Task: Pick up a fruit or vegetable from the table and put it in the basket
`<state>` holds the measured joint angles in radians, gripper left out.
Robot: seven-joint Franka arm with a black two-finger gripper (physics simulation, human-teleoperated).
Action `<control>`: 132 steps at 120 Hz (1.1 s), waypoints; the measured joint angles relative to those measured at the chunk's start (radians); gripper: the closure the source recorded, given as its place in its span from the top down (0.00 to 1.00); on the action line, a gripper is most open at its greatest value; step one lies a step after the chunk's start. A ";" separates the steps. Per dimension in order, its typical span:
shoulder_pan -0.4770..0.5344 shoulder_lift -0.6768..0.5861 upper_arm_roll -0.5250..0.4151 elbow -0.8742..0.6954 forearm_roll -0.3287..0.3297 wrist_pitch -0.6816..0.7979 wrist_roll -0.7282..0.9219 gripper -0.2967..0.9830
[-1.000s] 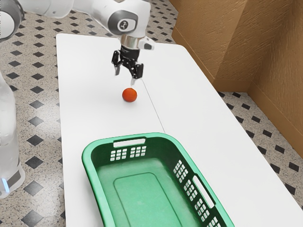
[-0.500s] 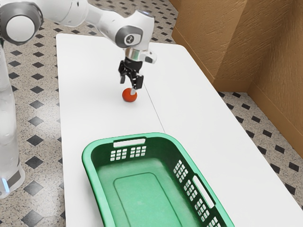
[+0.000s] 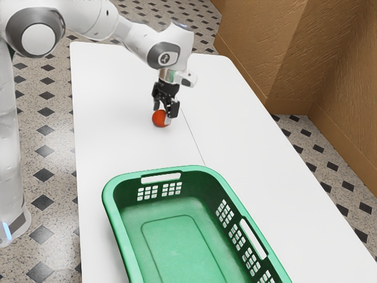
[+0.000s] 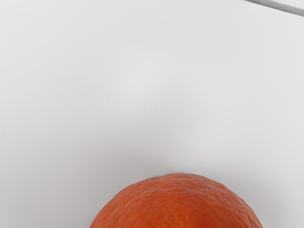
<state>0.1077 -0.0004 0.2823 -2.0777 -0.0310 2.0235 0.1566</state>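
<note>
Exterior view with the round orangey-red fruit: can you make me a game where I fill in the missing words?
1. The big plastic basket with handle slots is coloured ____.
2. The smooth, flat table is coloured ____.
3. The round orangey-red fruit is not in the basket but ____ the table.
4. The black two-finger gripper at the fruit is not shut but ____.

Missing words: green; white; on; open.

Reaching in from the exterior view's upper left with a white arm [image 3: 134, 35], bent at a big rounded joint [image 3: 38, 39], sloping down toward the wrist [image 3: 169, 75], then pointing the black end effector [image 3: 162, 116] downward, two fingers [image 3: 168, 120] spread apart.
</note>
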 joint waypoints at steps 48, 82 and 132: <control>-0.008 0.000 0.000 -0.020 -0.007 0.026 0.045 0.76; -0.015 0.003 -0.001 -0.022 -0.007 0.034 0.056 0.58; -0.006 -0.020 -0.001 -0.017 -0.036 0.041 0.040 0.50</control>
<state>0.1022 -0.0203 0.2814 -2.0947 -0.0674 2.0640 0.1966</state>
